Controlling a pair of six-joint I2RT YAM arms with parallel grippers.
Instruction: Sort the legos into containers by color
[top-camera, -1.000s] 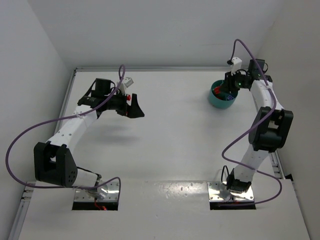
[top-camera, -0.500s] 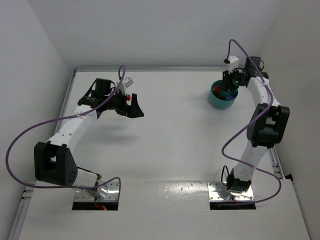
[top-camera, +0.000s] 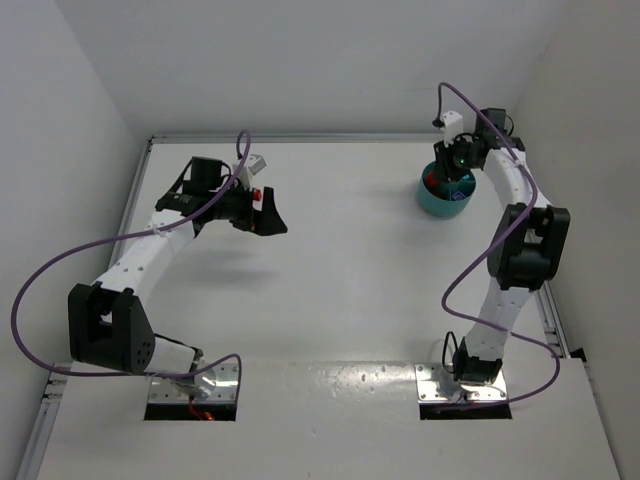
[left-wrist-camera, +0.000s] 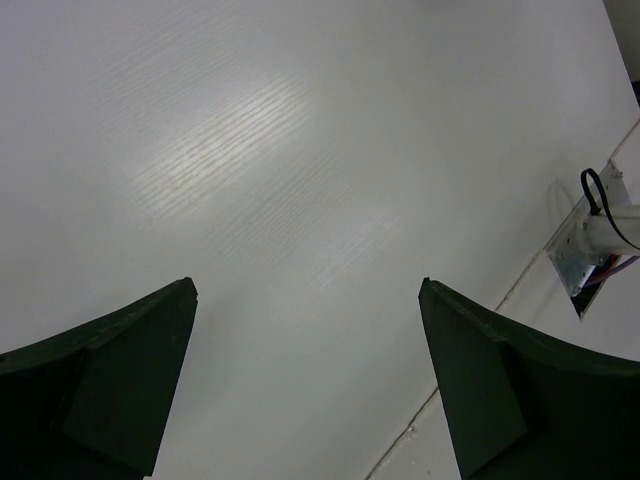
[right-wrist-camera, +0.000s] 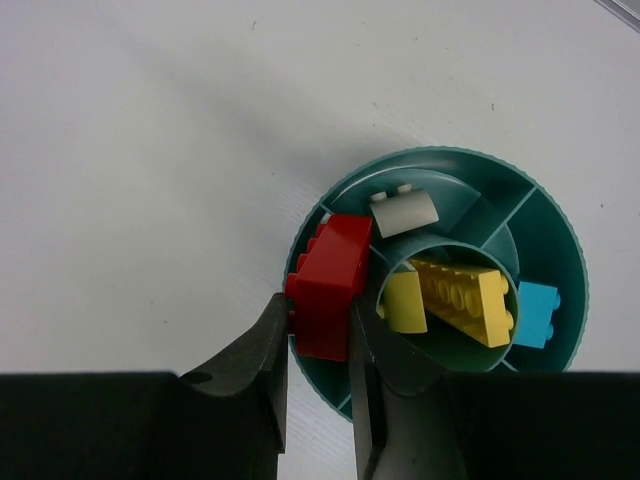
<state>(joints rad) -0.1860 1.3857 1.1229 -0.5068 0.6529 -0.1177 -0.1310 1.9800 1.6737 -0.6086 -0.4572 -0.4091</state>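
Note:
My right gripper (right-wrist-camera: 316, 308) is shut on a red lego (right-wrist-camera: 328, 280), holding it over the left rim of the round teal container (right-wrist-camera: 440, 153). Inside the tub a white lego (right-wrist-camera: 403, 212) lies in an upper compartment. Two yellow legos (right-wrist-camera: 465, 298) fill the centre ring, and a light blue lego (right-wrist-camera: 537, 313) sits in the right compartment. From above, the right gripper (top-camera: 452, 172) hangs over the container (top-camera: 445, 203) at the far right. My left gripper (top-camera: 272, 218) stands open at the far left, with only bare table between its fingers (left-wrist-camera: 120, 360).
White walls close the table on the left, back and right. The right arm (top-camera: 520, 240) stretches along the right edge. A metal mounting plate with a cable (left-wrist-camera: 590, 240) shows at the right of the left wrist view. Both arm bases sit at the near edge.
The right wrist has swung a little to the left and toward the back over the container, still holding the red lego. The left arm has not moved.

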